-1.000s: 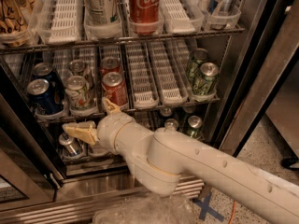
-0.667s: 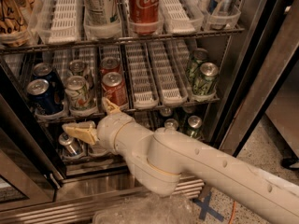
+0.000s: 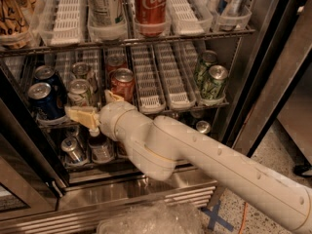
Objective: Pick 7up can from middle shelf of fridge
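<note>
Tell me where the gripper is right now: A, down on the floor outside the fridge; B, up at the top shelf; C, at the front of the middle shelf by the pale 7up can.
C: the gripper is open at the front edge of the middle shelf, just in front of the 7up can, between the blue can and the red can.

Middle shelf — white lanes, cans; claw at its front edge.
</note>
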{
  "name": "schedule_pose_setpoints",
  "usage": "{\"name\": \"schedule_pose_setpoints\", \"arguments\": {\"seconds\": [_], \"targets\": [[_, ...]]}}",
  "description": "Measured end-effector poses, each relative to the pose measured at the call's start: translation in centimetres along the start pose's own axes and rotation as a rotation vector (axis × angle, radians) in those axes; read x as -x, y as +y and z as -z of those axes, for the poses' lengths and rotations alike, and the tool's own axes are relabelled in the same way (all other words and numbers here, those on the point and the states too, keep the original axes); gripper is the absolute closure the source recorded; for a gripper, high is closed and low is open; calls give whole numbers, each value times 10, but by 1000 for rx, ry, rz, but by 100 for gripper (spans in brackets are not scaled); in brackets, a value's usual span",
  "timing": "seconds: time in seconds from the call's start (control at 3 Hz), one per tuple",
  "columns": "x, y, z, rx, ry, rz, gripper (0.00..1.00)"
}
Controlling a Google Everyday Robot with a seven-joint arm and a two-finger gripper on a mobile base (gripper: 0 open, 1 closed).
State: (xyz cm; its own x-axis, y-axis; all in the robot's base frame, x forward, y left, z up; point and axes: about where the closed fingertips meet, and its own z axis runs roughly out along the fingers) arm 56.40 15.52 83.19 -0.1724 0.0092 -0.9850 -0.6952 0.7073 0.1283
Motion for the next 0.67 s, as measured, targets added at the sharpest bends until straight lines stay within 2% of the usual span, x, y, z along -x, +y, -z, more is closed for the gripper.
{"name": "schedule_pose_setpoints", "arguments": {"seconds": [0.67], "targets": [[3, -3, -3, -8, 0, 5, 8]]}}
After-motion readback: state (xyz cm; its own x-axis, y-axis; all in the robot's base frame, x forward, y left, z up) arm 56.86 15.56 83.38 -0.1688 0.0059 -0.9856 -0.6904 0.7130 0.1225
